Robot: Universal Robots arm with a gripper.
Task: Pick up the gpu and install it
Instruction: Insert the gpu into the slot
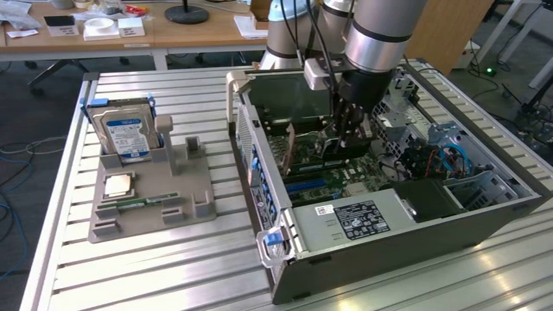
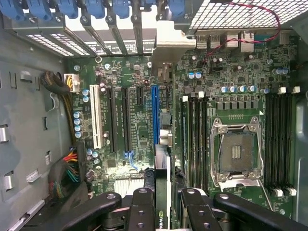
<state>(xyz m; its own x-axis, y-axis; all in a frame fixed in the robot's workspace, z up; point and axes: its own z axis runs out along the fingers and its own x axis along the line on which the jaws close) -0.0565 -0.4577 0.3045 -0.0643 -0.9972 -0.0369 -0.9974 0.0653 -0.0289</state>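
The arm is reaching down into the open computer case (image 1: 389,227) on the slatted desk (image 1: 173,272), with the pincer (image 1: 353,139) low over the motherboard near the middle of the box. From the wrist view, the pincer (image 2: 166,192) is closed narrow on the gpu (image 2: 162,163), which is held on edge as a thin dark strip between the two fingers and roughly in line with the long blue slot (image 2: 155,115). I can't tell whether the card's lower edge touches the board or hangs just above it. The worry, to my eye, is alignment. If the card is a shade off the slot's line or tilted in the grip, pushing down would land its edge on the neighbouring black slots (image 2: 118,120) or the small capacitors (image 2: 78,125) rather than in the connector. The end bracket could also catch on the rear slot frame with its blue latches (image 2: 96,9). The fingers sit close to the memory slots (image 2: 195,139), so a sideways correction could knock them. A thin card pinched flat might slide upward in the grip under pressure. In the exterior view, the grey holder (image 1: 151,207) with the hard drive (image 1: 128,133) stands well apart at nine o'clock from the case.
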